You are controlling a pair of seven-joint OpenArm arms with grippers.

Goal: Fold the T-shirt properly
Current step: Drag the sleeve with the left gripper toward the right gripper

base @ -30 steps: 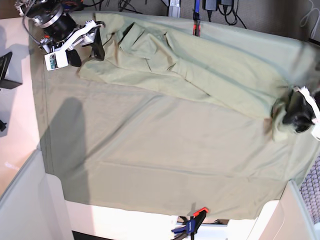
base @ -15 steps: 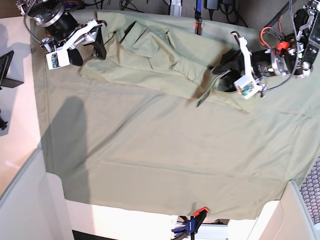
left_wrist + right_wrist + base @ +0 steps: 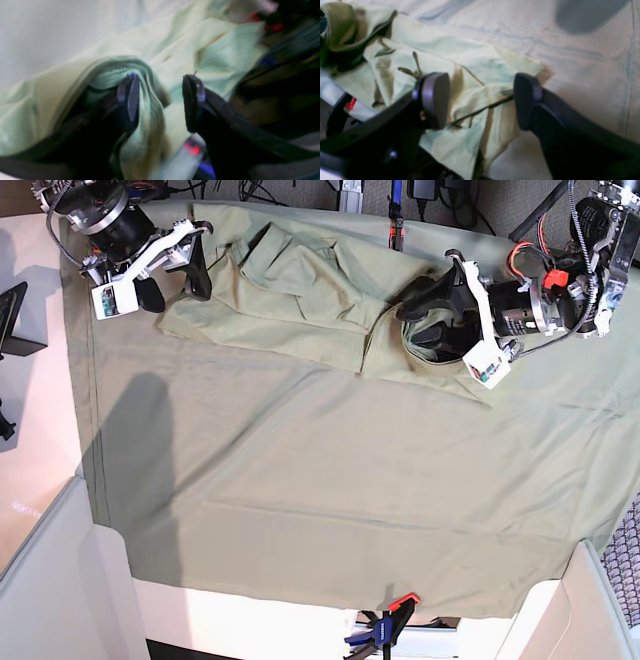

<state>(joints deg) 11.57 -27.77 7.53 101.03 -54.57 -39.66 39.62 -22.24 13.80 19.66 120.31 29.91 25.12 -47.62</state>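
My left gripper [image 3: 160,100] stands parted, a bunched fold of the T-shirt [image 3: 320,290] draped between its jaws. My right gripper [image 3: 480,100] gapes empty over the shirt's edge, crumpled along the tablecloth's [image 3: 330,500] far side.

The left gripper [image 3: 420,315] reaches low over the T-shirt [image 3: 300,290], fingers [image 3: 130,97] spread, a fold of cloth bunched against one of them. The right gripper [image 3: 185,270] hovers at the T-shirt's opposite end, fingers [image 3: 435,97] wide apart, holding nothing.
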